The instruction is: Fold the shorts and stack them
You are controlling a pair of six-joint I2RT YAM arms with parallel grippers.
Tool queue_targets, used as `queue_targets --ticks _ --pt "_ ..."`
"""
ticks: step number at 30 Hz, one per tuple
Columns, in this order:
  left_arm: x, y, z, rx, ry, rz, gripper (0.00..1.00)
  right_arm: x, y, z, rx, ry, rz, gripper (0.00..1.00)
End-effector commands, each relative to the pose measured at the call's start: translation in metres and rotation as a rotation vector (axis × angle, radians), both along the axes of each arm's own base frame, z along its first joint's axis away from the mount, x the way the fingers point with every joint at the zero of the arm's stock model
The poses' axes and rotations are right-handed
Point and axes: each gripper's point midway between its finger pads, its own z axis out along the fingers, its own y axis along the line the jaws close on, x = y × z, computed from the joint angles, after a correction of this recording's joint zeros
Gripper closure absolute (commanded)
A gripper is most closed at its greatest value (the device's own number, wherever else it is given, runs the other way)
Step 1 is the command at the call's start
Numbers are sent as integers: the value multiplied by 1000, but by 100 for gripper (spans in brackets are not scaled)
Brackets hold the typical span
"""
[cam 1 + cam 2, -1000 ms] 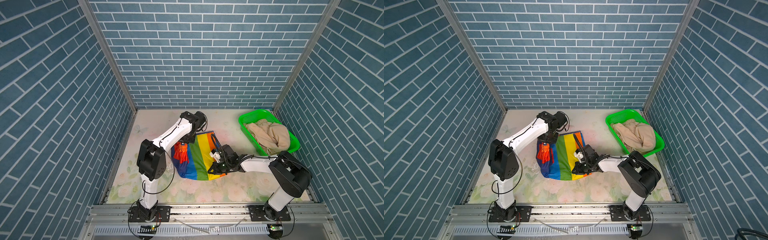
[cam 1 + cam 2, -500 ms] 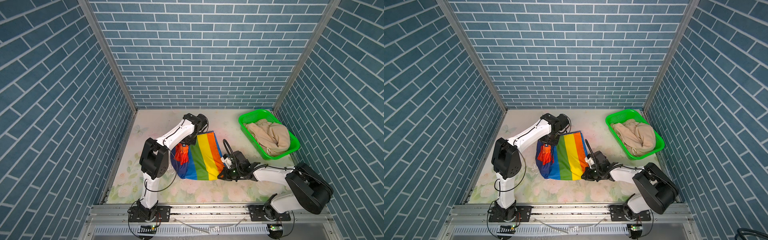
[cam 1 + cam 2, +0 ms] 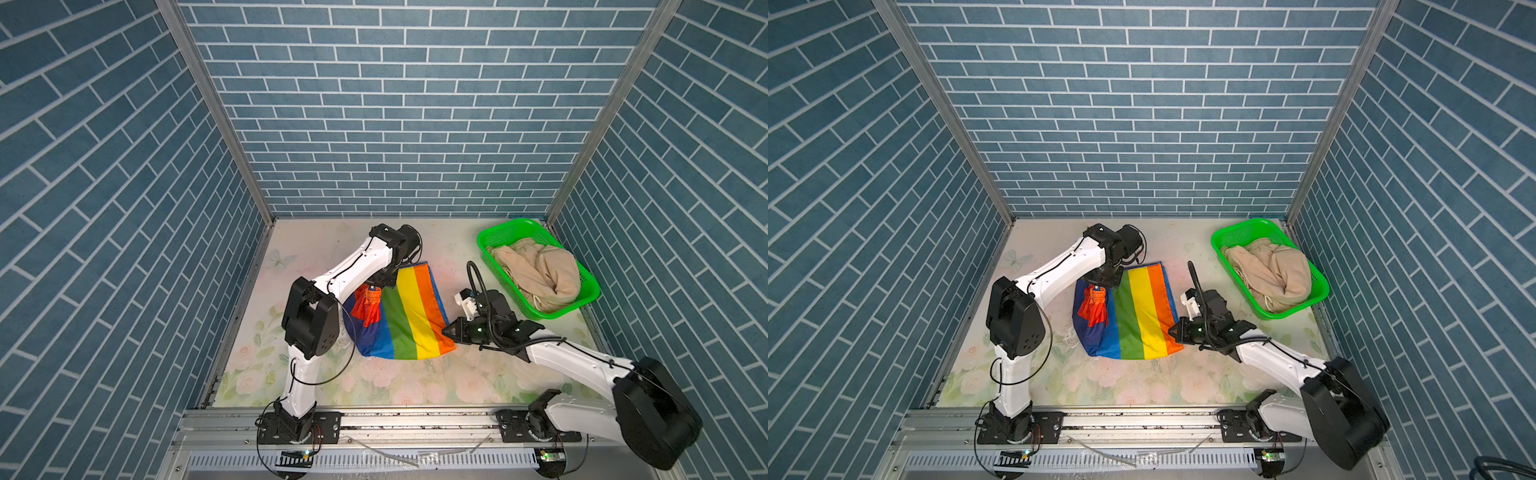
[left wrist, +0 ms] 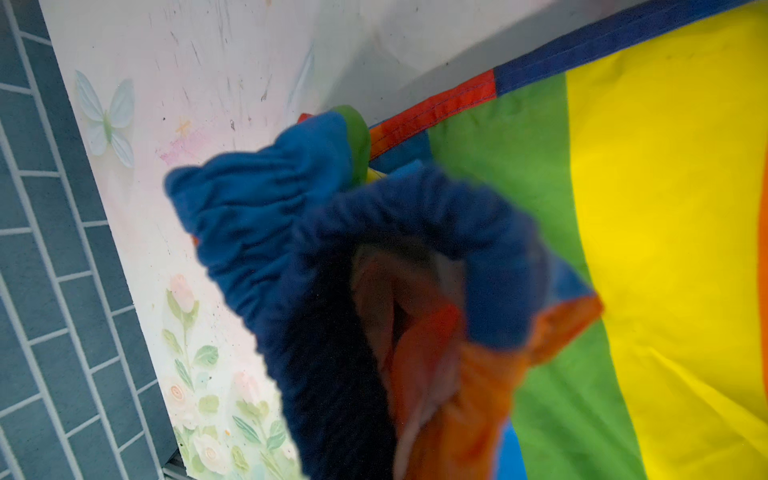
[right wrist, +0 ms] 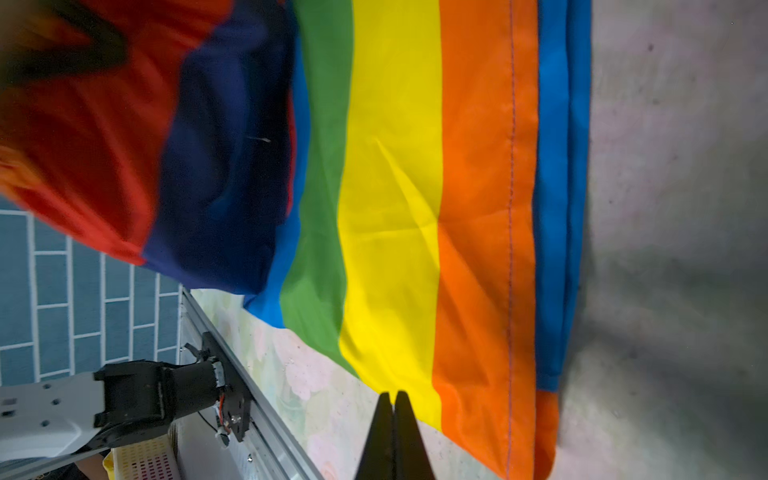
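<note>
With the left gripper [image 3: 375,288] clamped on a raised bunch of the thin rainbow-striped shorts [image 3: 411,320] at the centre of the floral table [image 3: 316,253], and the right gripper [image 3: 445,331] closed empty at their 4 o'clock hem, pulling may drag the unpinned cloth crooked.

The table [image 3: 415,386] is a pale top printed with roses and a butterfly, and it looks scuffed in the left wrist view. Two things lie on it. The rainbow-striped shorts [image 3: 409,320] are spread mostly flat between the two claws. Their orange near corner lies just in front of the right claw [image 3: 446,331], while the blue side rises off the surface in a bunch at the left claw [image 3: 372,287]. The green basket [image 3: 496,240] stands beyond the right claw and to its outer side, apart from it, near the back corner.
</note>
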Motion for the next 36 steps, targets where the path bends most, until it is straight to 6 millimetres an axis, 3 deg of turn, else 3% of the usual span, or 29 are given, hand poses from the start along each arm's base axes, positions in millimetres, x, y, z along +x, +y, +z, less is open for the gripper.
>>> queue_targets --ticks 1,9,20,32,36 --pt "0 -3 6 34 1 -1 89 -3 -7 -33 -21 75 -54 100" --pt "1 -19 14 58 8 -25 88 -10 -27 -70 -84 138 -142 100" --pt "-8 -104 -12 -35 78 -94 80 -20 -33 -97 -101 188 -157 100" --pt "-30 -169 -75 -333 208 -32 75 -28 -42 -104 -113 188 -169 100" --pt "-32 -182 -94 -381 241 -9 73 -30 -46 -101 -113 171 -176 100"
